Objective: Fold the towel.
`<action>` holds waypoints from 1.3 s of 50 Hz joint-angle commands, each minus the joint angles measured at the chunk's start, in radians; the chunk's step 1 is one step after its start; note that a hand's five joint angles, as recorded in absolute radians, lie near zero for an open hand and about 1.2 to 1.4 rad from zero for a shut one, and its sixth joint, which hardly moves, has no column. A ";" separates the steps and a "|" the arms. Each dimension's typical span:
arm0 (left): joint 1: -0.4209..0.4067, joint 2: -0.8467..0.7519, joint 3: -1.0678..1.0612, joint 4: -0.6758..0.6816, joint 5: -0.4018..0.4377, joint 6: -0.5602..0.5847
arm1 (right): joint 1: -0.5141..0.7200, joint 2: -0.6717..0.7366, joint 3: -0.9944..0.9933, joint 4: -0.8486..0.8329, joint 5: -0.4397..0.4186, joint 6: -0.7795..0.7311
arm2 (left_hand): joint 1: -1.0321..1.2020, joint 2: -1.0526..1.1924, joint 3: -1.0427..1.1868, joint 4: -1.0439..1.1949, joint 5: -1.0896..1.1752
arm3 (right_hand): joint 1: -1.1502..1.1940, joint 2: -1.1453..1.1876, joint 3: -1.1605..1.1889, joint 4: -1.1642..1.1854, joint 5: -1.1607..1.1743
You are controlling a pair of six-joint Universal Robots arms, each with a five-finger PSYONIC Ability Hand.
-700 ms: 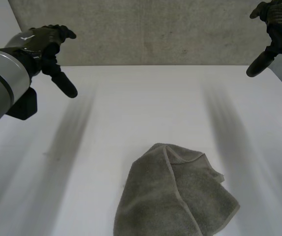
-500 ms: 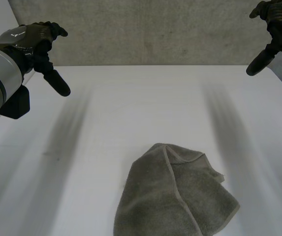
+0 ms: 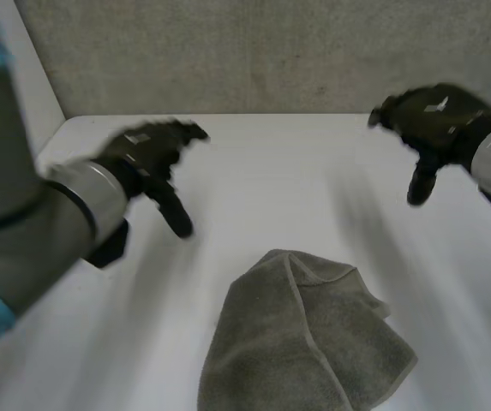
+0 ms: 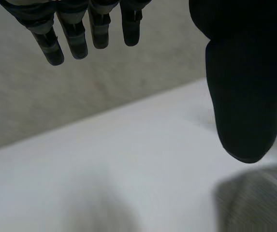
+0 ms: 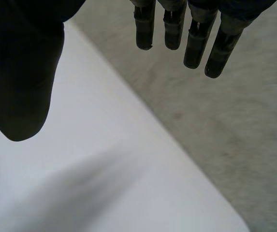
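On the white table (image 3: 262,163) one grey-green towel (image 3: 305,342) lay crumpled, partly doubled over itself, with a hemmed edge running across its upper layer. Beyond the towel to its left, the left hand (image 3: 146,154) hovered with fingers straight and thumb spread, holding nothing. Beyond the towel to its right, the right hand (image 3: 429,120) was likewise spread and empty. Both of the two hands were well apart from the towel. It looked soft, light and limp, likely to sag when lifted, so its hemmed corners seemed the best holds.
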 commanded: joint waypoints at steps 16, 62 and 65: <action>-0.156 -0.156 -0.244 0.178 0.211 0.293 | -0.033 0.135 0.359 -0.177 -0.207 -0.049 | 0.098 0.106 0.105 0.107 0.069 | -0.057 -0.083 -0.076 -0.090 -0.071; 0.042 0.031 0.170 0.567 0.253 -0.058 | 0.054 0.009 0.017 -0.793 0.126 0.321 | 1.219 1.227 1.226 1.228 1.190 | 1.164 1.138 1.146 1.131 1.151; 0.100 0.031 0.163 0.559 0.270 -0.175 | 0.057 0.005 0.034 -0.725 0.105 0.317 | 1.219 1.227 1.226 1.228 1.190 | 1.164 1.138 1.146 1.131 1.151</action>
